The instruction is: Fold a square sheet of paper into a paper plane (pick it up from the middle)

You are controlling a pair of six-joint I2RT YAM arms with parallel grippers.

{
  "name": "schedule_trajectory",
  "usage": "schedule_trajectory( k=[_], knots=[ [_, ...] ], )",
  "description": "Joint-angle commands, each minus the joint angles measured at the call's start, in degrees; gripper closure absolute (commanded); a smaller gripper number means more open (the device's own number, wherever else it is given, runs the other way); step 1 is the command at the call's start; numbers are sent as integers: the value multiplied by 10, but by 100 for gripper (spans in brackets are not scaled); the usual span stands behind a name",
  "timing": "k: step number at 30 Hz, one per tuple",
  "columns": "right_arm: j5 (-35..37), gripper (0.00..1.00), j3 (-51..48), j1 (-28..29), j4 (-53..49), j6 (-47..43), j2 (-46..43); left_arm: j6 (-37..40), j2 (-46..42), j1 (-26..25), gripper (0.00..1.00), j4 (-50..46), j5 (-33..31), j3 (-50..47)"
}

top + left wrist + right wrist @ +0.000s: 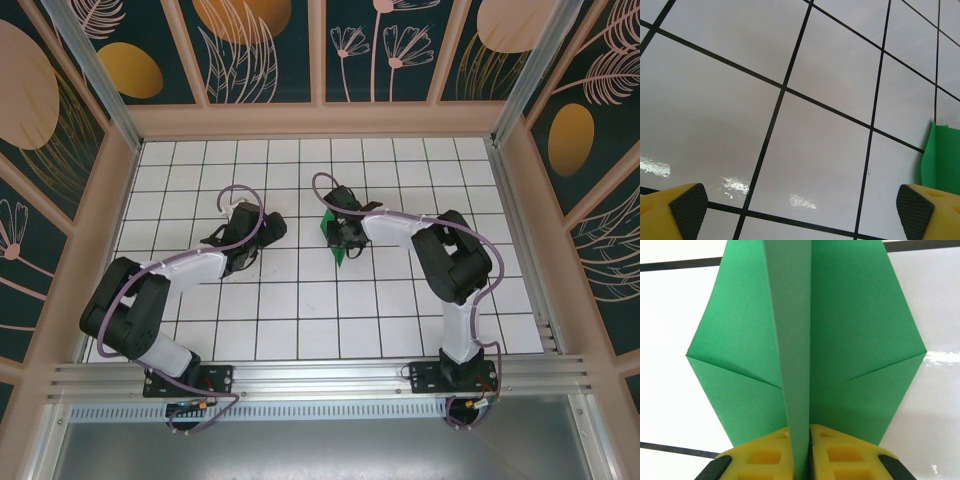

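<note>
**Entry: fold work near its end, plane pinched by the keel in the right gripper**

Object: bright green paper plane (pixel 855 340), thin paper with a raised centre fold and 2 creased wings spreading to either side. From above it sits mid-table, slightly right of centre (pixel 339 255), mostly hidden under the wrist, over the white tabletop with its black grid lines (pixel 300 300). Whether its underside touches the surface I cannot tell.

Right gripper (pixel 799 442): the yellow fingers are closed together on the upright centre fold, with the paper sandwiched between them. Both wing creases run out symmetrically from that fold. In the top view this gripper (pixel 343 232) is directly over the paper.

Left gripper (pixel 801 207): the fingers stand far apart with black pads (pixel 687 206) facing inward and only bare tile between them. Nothing is held. An edge of the green paper (pixel 941 155) shows near the right-hand finger but does not touch it. Seen from above, the gripper (pixel 240 238) is well to the left of the plane.

Judgement: shaping looks essentially complete; the step in hand is the final crease or hold on the keel.

Next move calls for:
1. Keeping the pinch square on the keel so the wings do not skew.
2. Easing the right fingers apart only once the plane rests flat.
3. Keeping the left arm clear of the near wing.
</note>
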Motion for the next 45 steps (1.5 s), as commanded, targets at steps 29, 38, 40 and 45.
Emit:
schedule_trajectory(
  k=[29,38,40,45],
  knots=[
    [23,92,217,-18,-62,-46,139,4,3,2,2,-30,-16,2],
    [20,87,220,-18,-74,-36,159,2,5,3,1,-33,-13,2],
    [24,84,232,-17,-83,-36,150,2,3,3,2,-34,-13,5],
    [23,69,255,-16,-94,-38,97,7,-12,2,2,-50,-22,21]
  ],
)
